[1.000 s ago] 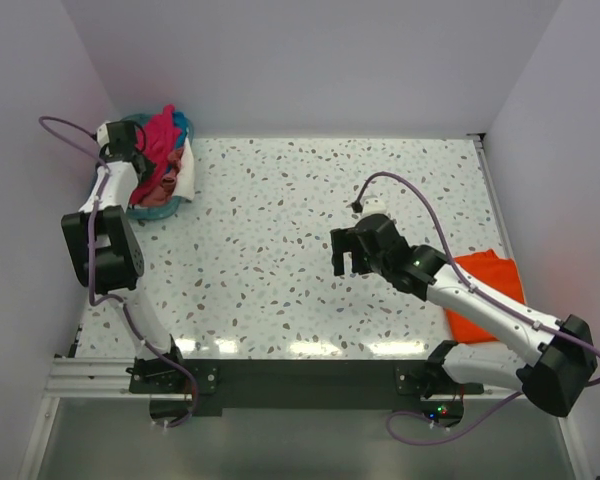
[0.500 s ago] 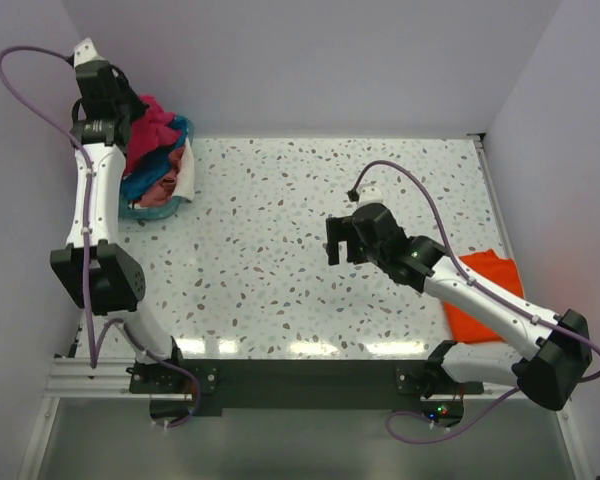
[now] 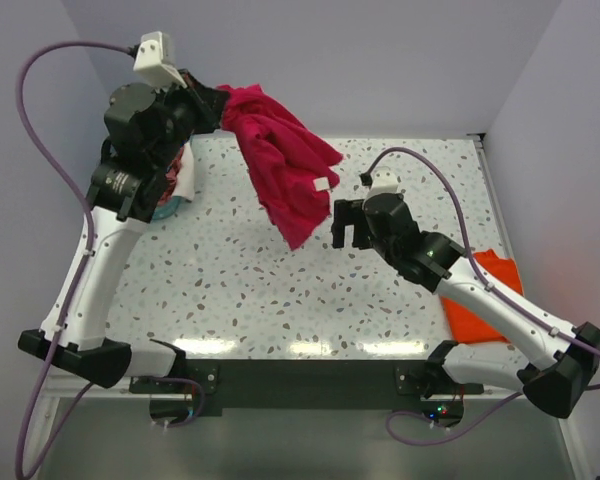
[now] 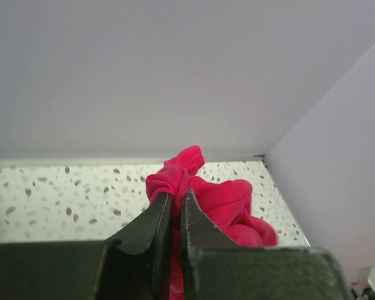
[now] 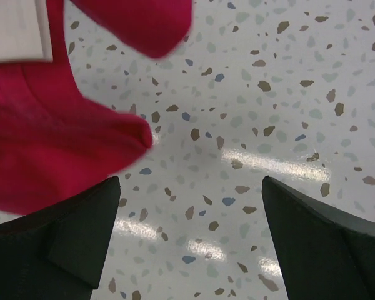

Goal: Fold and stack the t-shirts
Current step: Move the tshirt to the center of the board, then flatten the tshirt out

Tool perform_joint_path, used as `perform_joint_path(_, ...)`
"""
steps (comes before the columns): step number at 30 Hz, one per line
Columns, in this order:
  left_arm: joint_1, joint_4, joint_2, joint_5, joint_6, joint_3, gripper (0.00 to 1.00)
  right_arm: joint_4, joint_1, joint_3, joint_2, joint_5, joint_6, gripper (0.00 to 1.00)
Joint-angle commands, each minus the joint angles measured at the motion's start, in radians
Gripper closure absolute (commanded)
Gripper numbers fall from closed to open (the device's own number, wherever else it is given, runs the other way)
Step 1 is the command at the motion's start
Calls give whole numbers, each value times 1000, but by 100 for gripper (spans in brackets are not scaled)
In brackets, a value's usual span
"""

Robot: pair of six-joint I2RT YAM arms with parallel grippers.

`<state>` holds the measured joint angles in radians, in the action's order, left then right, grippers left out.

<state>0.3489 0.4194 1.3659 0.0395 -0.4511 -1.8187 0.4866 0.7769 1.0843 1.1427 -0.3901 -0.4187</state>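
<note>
My left gripper (image 3: 218,112) is raised high over the table's back left and is shut on the magenta-pink t-shirt (image 3: 285,170), which hangs from it in mid-air with its white neck label (image 3: 323,184) showing. In the left wrist view the jaws pinch a bunch of the magenta fabric (image 4: 194,187). My right gripper (image 3: 348,228) is open and empty, just right of the shirt's hanging lower end; the magenta cloth (image 5: 56,131) fills the upper left of its wrist view. An orange t-shirt (image 3: 480,300) lies at the table's right edge under my right arm.
The teal plastic basin (image 3: 170,205) with white and salmon cloth (image 3: 185,175) sits at the back left, mostly hidden by my left arm. Walls close in the table on three sides.
My left gripper has lifted the magenta t-shirt out of the basin and swung it up and to the right over the table. My right gripper has moved slightly up toward the shirt.
</note>
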Motion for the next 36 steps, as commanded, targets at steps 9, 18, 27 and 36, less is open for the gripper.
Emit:
perform_joint_path(9,-19,-166,99,-173,-150,592,22,70,-4,-29,-3,-177,-34,1)
perform_joint_path(18,134,-202,-62,-113,-190,953,42,-16,-7,-109,100,-69,-61,8)
perform_joint_path(27,202,-231,-113,-52,-238,1139,49,-167,30,-240,198,171,-202,25)
perform_joint_path(36,200,-307,-19,-53,-248,1173,38,-258,124,-353,244,171,-344,25)
